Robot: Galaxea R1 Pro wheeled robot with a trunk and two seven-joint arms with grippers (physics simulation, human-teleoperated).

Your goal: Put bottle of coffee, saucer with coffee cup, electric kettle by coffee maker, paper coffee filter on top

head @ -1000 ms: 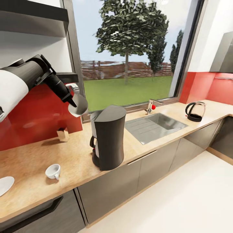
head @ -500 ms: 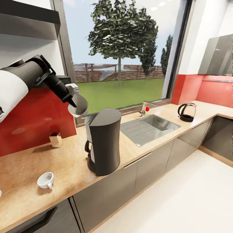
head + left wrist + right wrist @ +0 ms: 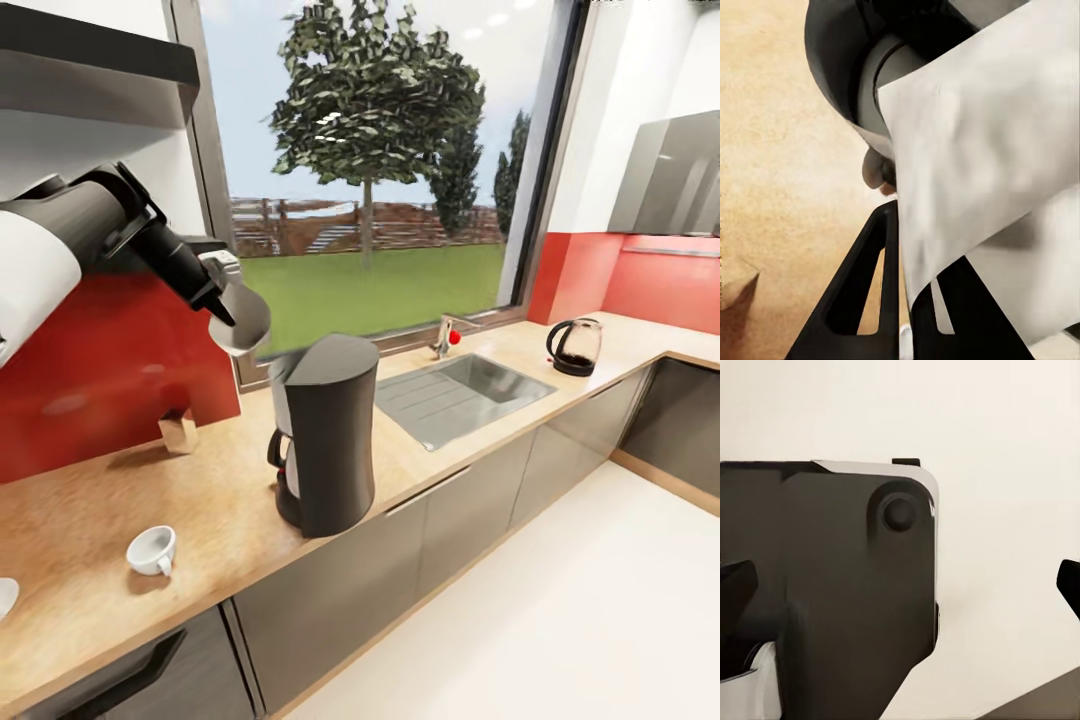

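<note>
My left gripper (image 3: 226, 303) is shut on the paper coffee filter (image 3: 241, 321), an off-white cone held just above and behind the top of the coffee maker (image 3: 327, 440). In the left wrist view the filter (image 3: 982, 150) hangs between the black fingers (image 3: 881, 285), over the coffee maker's silver housing (image 3: 874, 82). The bottle of coffee (image 3: 178, 431) stands on the countertop (image 3: 230, 500) by the red wall. The coffee cup (image 3: 152, 550) stands upright near the front edge, and the saucer (image 3: 4, 597) peeks in at the far left. The electric kettle (image 3: 573, 347) stands far right. My right gripper (image 3: 904, 577) is open.
A steel sink (image 3: 465, 388) with a tap (image 3: 445, 335) is set into the counter between the coffee maker and the kettle. A dark shelf (image 3: 90, 70) hangs over the left arm. Pale floor (image 3: 560, 620) runs along the grey cabinets.
The head camera has swung, so the whole scene has shifted left. The left gripper still holds the filter in about the same spot above the coffee maker.
</note>
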